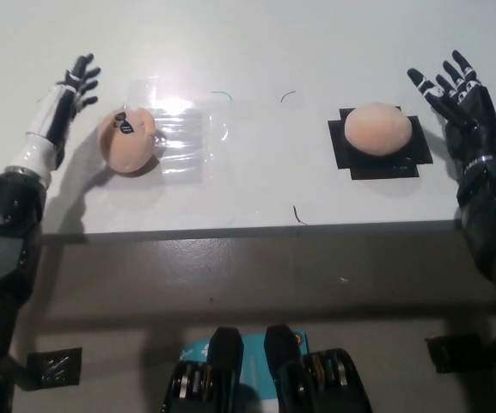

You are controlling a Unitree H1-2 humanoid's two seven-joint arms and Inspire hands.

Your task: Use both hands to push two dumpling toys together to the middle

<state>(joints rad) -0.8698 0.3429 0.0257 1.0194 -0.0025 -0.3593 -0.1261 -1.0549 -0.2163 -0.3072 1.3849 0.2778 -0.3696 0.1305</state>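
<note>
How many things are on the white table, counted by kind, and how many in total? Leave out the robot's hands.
Dumpling toys: 2, one with a printed face, one plain
Black mat: 1, under the plain toy
Clear film sheet: 1, beside the face toy
Total: 4
</note>
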